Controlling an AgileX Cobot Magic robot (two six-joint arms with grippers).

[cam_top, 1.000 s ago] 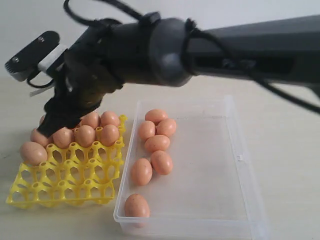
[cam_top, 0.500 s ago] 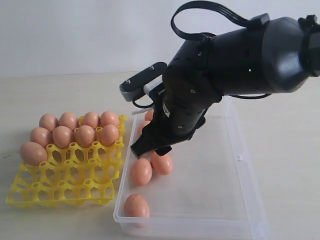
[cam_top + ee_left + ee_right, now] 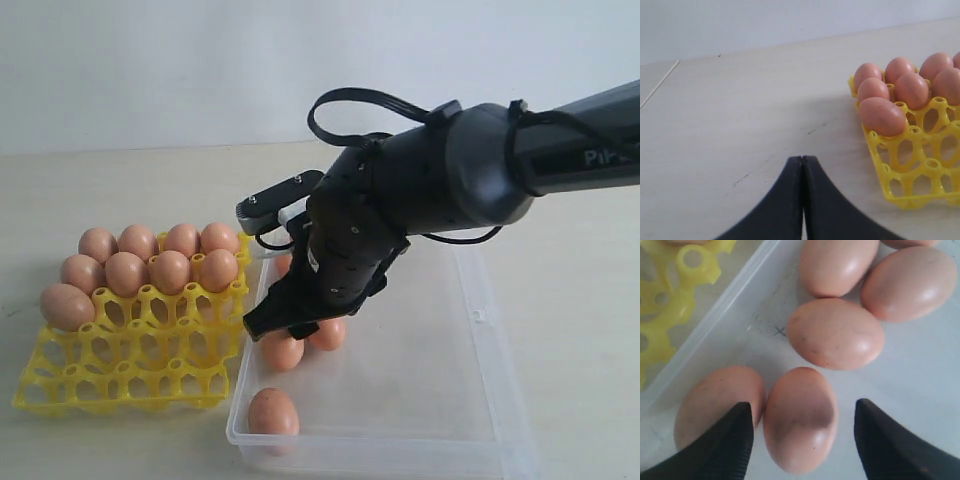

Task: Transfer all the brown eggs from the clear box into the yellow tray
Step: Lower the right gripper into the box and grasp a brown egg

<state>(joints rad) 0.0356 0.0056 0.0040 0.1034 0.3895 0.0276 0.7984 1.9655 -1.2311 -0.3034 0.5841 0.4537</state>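
Observation:
The yellow tray point(image 3: 130, 375) lies at the left with several brown eggs point(image 3: 170, 270) in its far cups. Beside it is the clear box point(image 3: 480, 320), holding several more brown eggs. My right gripper point(image 3: 285, 325) hangs low over the box's left side, open. In the right wrist view its fingers point(image 3: 802, 407) straddle one brown egg point(image 3: 800, 430) without touching it, and a second egg point(image 3: 715, 400) lies against one finger's outer side. Another egg point(image 3: 273, 412) rests at the box's near corner. My left gripper point(image 3: 802, 159) is shut and empty over bare table beside the tray point(image 3: 900, 165).
Four more eggs point(image 3: 835, 332) lie clustered just past the straddled one. The box's low wall point(image 3: 715, 315) runs close to one finger, with the tray point(image 3: 670, 300) right behind it. The box's right half point(image 3: 430, 300) holds no eggs.
My right arm has swung from above the tray's eggs to the box and come down over the eggs on its left side. Its jaws have stayed open.

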